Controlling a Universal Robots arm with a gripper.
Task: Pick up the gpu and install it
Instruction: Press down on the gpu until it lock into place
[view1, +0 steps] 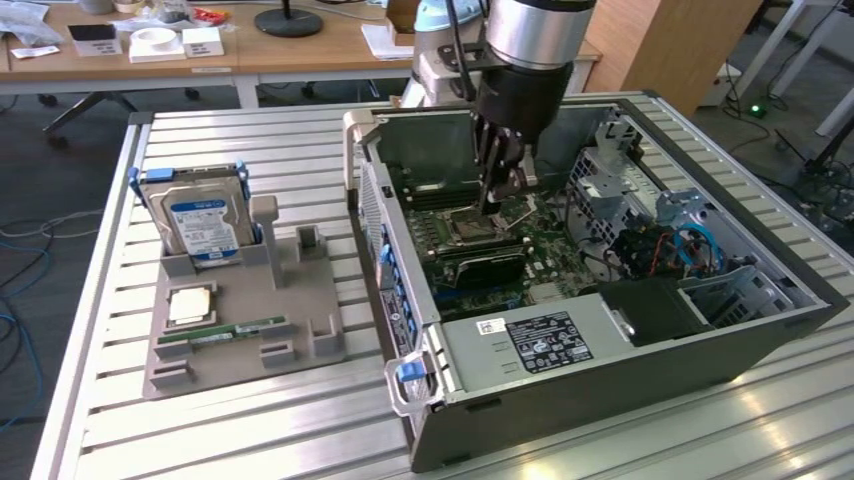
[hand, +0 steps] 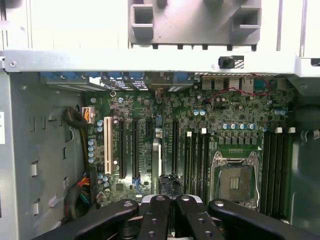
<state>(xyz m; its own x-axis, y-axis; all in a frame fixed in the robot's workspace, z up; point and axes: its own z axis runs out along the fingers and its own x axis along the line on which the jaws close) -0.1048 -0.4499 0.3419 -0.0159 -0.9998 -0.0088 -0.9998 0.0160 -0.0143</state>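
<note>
Closed claw hangs over the gpu, which stands among the motherboard slots, so seating looks underway, calling for a square downward press.

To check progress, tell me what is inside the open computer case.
Motherboard, CPU socket, blue wiring, and a dark upright card, likely the gpu. The shut fingers hang over the board and cover what lies directly beneath them.

Arm reaching steeply downward, wrist hanging vertical, gripper pointing down (fingers pressing fully together).
</note>
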